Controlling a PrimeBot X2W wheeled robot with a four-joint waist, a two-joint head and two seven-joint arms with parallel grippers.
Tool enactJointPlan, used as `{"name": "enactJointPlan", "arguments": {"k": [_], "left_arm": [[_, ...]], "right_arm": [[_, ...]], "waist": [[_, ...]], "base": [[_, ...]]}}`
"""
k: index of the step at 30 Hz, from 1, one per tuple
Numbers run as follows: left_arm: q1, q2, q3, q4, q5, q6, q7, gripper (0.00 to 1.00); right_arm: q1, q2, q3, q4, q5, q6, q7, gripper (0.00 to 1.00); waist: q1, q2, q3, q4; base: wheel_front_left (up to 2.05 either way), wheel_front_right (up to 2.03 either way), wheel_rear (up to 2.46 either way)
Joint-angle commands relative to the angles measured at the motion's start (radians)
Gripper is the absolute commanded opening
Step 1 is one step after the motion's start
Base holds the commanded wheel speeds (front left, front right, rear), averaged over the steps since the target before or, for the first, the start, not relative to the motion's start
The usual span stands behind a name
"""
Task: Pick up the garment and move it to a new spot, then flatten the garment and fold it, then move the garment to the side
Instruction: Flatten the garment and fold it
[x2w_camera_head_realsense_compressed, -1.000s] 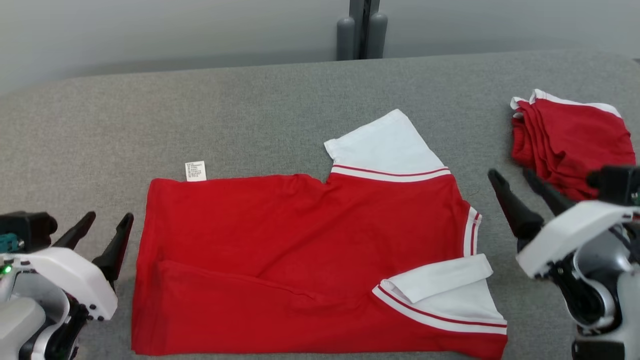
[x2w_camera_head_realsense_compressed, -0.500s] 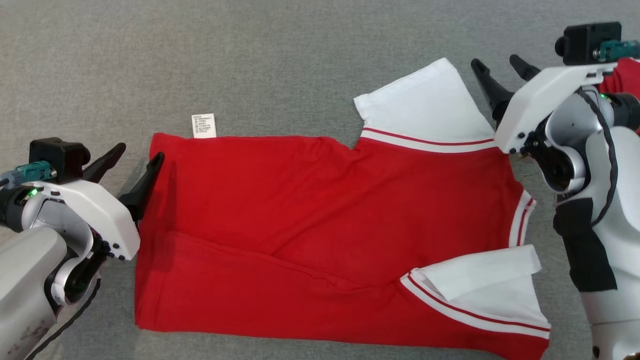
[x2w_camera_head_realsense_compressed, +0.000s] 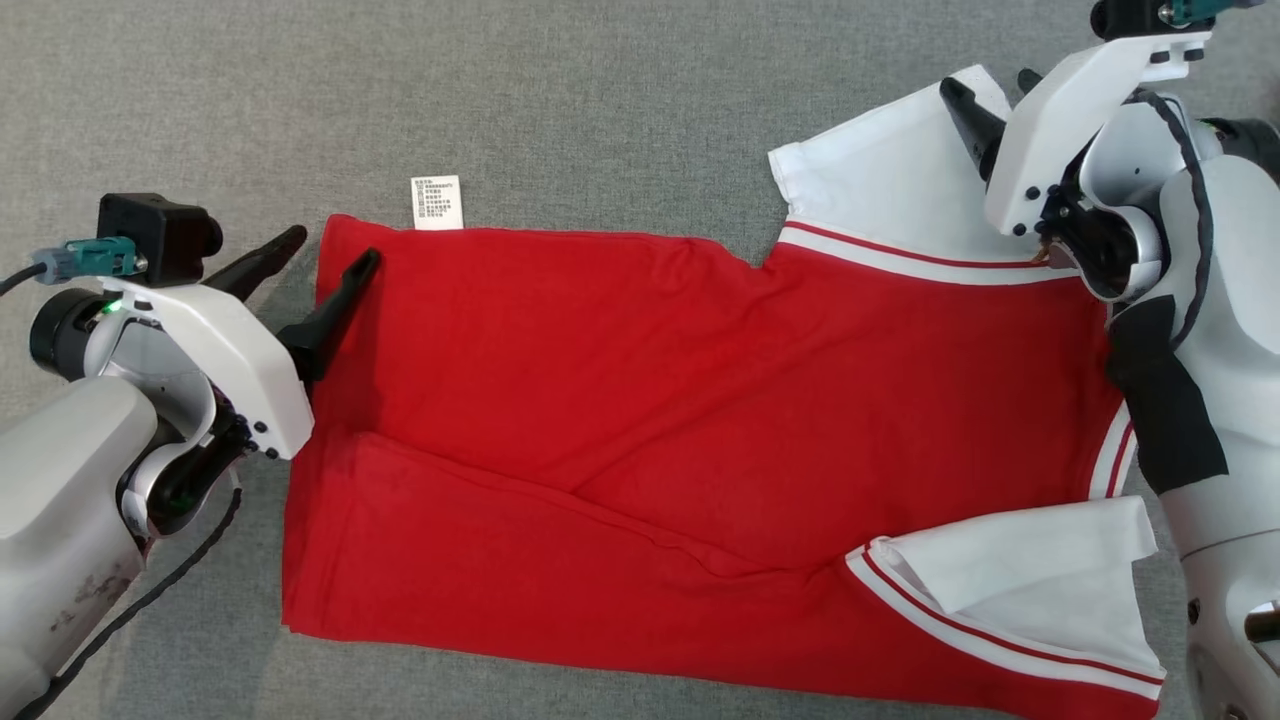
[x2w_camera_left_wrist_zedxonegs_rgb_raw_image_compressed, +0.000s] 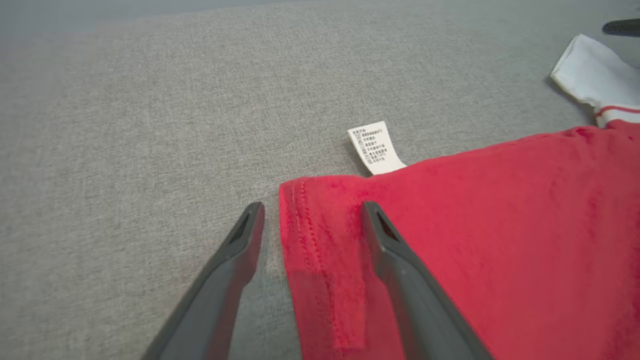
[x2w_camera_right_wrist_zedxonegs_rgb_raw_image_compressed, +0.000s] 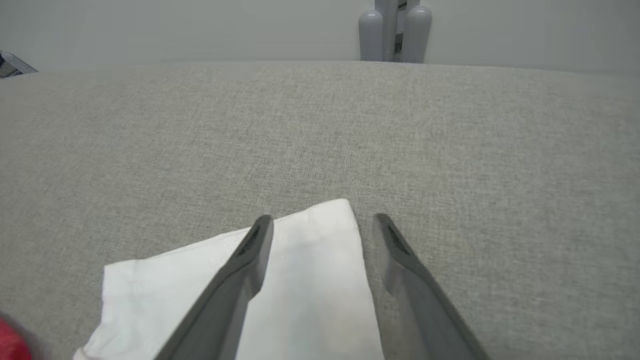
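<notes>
One red cloth garment (x2w_camera_head_realsense_compressed: 650, 400) with white, red-striped sleeves is laid spread on the grey fabric worktop (x2w_camera_head_realsense_compressed: 600, 100). A white printed care label (x2w_camera_head_realsense_compressed: 438, 203) is seen at its far left edge.

Left end effector (x2w_camera_head_realsense_compressed: 336, 244): released, fingers set astride the garment's far left corner.

Right end effector (x2w_camera_head_realsense_compressed: 988, 80): released, fingers set astride the corner of the far white sleeve (x2w_camera_head_realsense_compressed: 880, 190).

Nothing is gripped.
</notes>
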Motion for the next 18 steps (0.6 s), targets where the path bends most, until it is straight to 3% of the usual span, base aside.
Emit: {"name": "enactJointPlan", "arguments": {"k": [1,9,10,14,15,16,17,18], "left_arm": [[-0.015,0.002,0.001,0.007,-0.001,-0.007,0.001,1.00],[-0.037,-0.034,-0.008,0.068,0.002,-0.035,0.009,1.00],[-0.040,-0.037,-0.008,0.076,0.002,-0.039,0.010,1.00],[-0.050,-0.048,-0.015,0.093,0.006,-0.055,0.016,1.00],[-0.051,-0.050,-0.013,0.095,0.005,-0.058,0.011,0.92],[-0.051,-0.050,-0.011,0.099,0.006,-0.058,0.006,0.71],[-0.050,-0.051,-0.011,0.104,0.007,-0.060,0.003,0.43],[-0.048,-0.052,-0.011,0.109,0.006,-0.061,0.000,0.03]], "right_arm": [[-0.013,-0.004,-0.005,0.008,-0.003,0.000,0.001,1.00],[-0.026,0.022,0.001,0.090,0.007,0.000,0.024,1.00],[-0.026,0.024,0.004,0.094,0.010,0.000,0.024,0.90],[-0.030,0.029,0.021,0.104,0.024,0.000,0.021,0.00],[-0.031,0.031,0.025,0.104,0.027,0.000,0.014,0.00],[-0.031,0.031,0.029,0.101,0.030,0.000,0.005,0.00],[-0.029,0.030,0.034,0.098,0.033,0.000,-0.007,0.00],[-0.028,0.029,0.039,0.095,0.035,0.000,-0.020,0.00]], "waist": [[0.0000,0.0000,0.007,0.000],[0.0000,0.0000,0.017,-0.010],[0.0000,0.0000,0.018,-0.012],[0.0000,0.0000,0.019,-0.018],[0.0000,0.0000,0.018,-0.019],[0.0000,0.0000,0.017,-0.020],[0.0000,0.0000,0.014,-0.021],[0.0000,0.0000,0.011,-0.022]], "base": [[0.00,0.00,0.00],[0.00,0.00,0.00],[0.00,0.00,0.00],[0.00,0.00,0.00],[0.00,0.00,0.00],[0.00,0.00,0.00],[0.00,0.00,0.00],[0.00,0.00,0.00]]}}
